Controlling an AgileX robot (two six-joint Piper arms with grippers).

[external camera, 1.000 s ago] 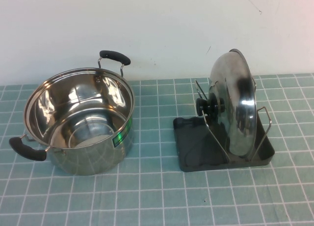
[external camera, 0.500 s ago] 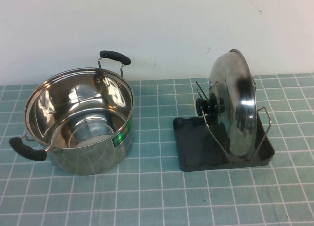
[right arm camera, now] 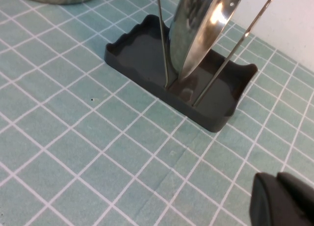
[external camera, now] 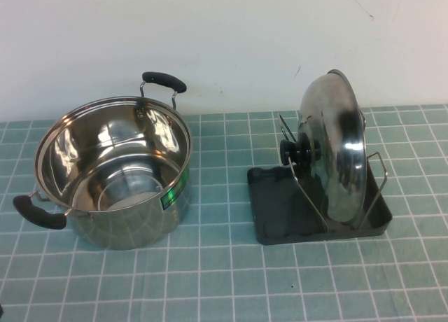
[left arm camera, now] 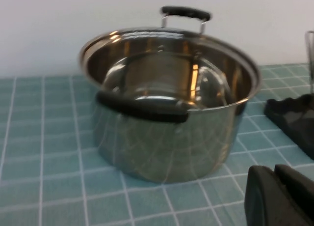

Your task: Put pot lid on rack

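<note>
High view: neither arm shows; the pot lid (external camera: 334, 150) stands on edge in the rack (external camera: 280, 203), held between the wire loops (external camera: 306, 189), black knob (external camera: 299, 151) facing the pot (external camera: 115, 171).
Pot lid: its lower rim sits in the rack's tray, upright with a slight lean; nothing grips it.
Rack: on the green tiled cloth (external camera: 210, 280), well apart from the pot.
Left gripper (left arm camera: 280, 196): only a dark tip shows in the left wrist view, well above the cloth; the pot (left arm camera: 169, 100) lies ahead of it, apart. Its fingers are together, with nothing between them.
Right gripper (right arm camera: 282, 199): dark tip in the right wrist view, above the cloth; the rack (right arm camera: 142, 59) and lid (right arm camera: 201, 29) lie ahead, well clear. Finger state: shut, empty.
</note>
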